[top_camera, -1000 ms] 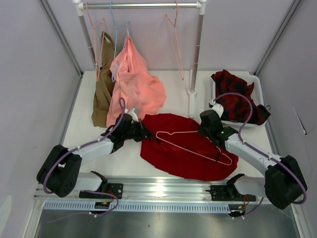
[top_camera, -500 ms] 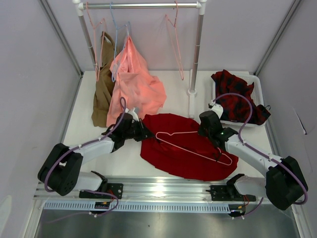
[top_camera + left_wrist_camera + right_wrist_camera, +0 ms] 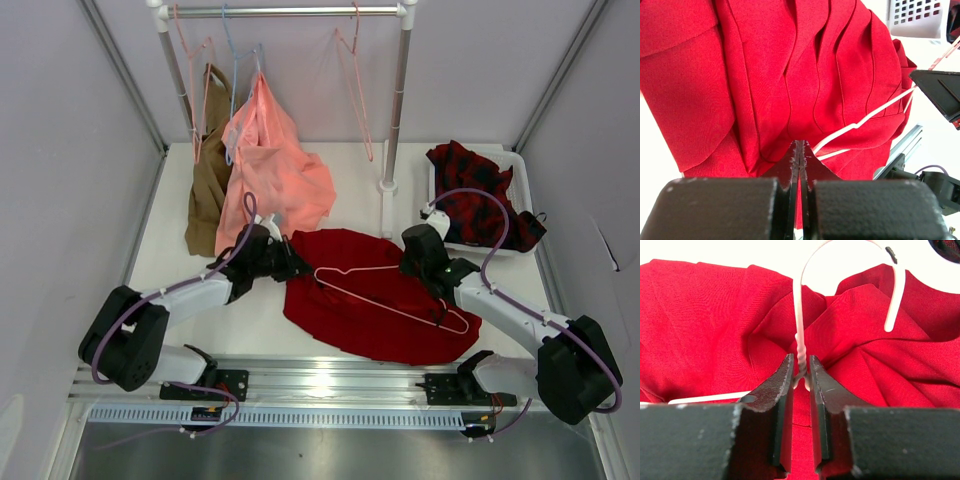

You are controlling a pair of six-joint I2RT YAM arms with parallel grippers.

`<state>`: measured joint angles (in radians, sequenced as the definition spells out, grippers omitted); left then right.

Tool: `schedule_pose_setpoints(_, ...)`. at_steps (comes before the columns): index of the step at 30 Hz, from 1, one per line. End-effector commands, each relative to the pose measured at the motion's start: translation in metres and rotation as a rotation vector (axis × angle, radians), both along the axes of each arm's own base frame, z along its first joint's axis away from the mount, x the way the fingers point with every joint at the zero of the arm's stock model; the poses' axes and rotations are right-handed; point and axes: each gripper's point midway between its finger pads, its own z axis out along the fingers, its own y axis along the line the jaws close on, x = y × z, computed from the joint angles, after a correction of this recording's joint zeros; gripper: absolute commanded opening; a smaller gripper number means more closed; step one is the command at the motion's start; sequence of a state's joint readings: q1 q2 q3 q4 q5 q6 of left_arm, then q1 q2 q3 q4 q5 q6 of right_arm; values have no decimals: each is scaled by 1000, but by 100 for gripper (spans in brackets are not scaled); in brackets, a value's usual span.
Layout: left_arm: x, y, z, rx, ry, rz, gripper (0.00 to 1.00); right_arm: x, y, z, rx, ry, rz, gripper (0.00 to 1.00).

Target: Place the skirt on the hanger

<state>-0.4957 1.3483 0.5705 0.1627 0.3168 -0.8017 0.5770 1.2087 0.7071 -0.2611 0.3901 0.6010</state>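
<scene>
The deep-red skirt point(image 3: 350, 315) lies crumpled on the table between my arms. The pale-pink wire hanger point(image 3: 390, 303) lies on top of it, with its hook at the right, by my right gripper. My left gripper point(image 3: 296, 267) is at the skirt's left edge and is shut, with nothing between its fingers point(image 3: 799, 145). My right gripper point(image 3: 422, 262) is shut on the hanger's twisted neck point(image 3: 799, 315), and the hook curves beyond its tips point(image 3: 801, 360). The hanger's wire point(image 3: 890, 104) also shows in the left wrist view.
A clothes rack point(image 3: 397, 100) stands at the back with a salmon-pink garment point(image 3: 272, 170), a brown garment point(image 3: 208, 190), a light blue hanger point(image 3: 232, 70) and spare pink hangers point(image 3: 352, 90). A white basket point(image 3: 520, 165) at the right holds a red-and-black checked garment point(image 3: 480, 200).
My left gripper has shifted slightly to the right and back while shut and empty. The right gripper and the hanger have barely moved.
</scene>
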Motion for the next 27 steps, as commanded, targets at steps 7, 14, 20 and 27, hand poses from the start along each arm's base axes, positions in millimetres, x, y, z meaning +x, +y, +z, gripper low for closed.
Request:
schedule_pose_setpoints(7,24,-4,29,13,-116,-17,0,1,-3,0,-56,-19,4,0)
schedule_pose_setpoints(14,19,-14,27,29,-118,-80,0,3,2,3,-57,-26,13,0)
schedule_pose_setpoints(20,11,-35,27,52,-131,-166,0,7,9,9,-43,-39,22,0)
schedule_pose_setpoints(27,2,-53,28,55,-134,-225,0,11,18,18,-24,-57,34,0)
